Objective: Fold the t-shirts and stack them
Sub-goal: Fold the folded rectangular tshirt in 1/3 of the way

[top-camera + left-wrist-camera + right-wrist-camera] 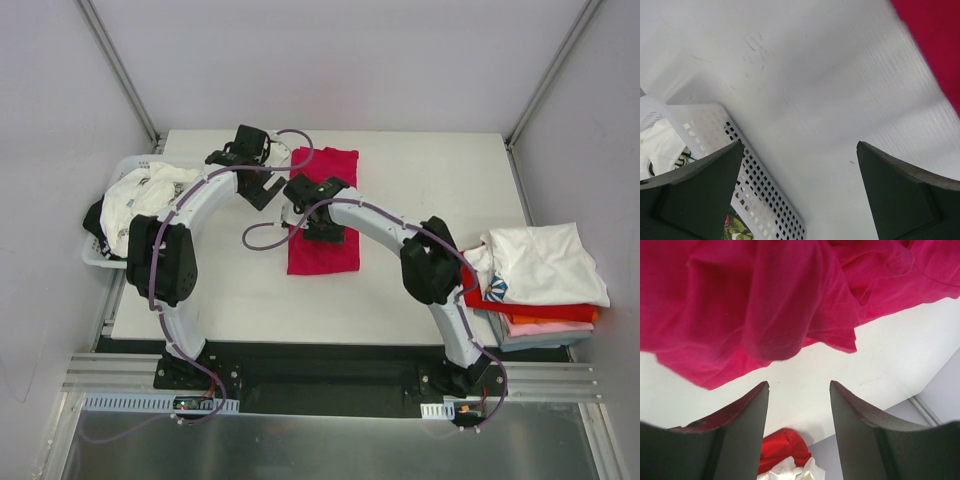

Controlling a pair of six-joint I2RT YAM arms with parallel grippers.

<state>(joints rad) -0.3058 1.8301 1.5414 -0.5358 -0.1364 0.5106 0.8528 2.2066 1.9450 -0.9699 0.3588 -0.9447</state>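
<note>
Crimson t-shirt [322, 255] lies strip-folded on the worktop [430, 200]; left hand [800, 143] and right hand [798, 382] gape empty, probably poised for folding it crosswise.

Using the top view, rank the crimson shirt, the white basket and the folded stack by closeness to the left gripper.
From the left gripper:
1. The crimson shirt, spread on the table just to its right.
2. The white basket, at the table's left edge.
3. The folded stack, at the table's right edge.
</note>
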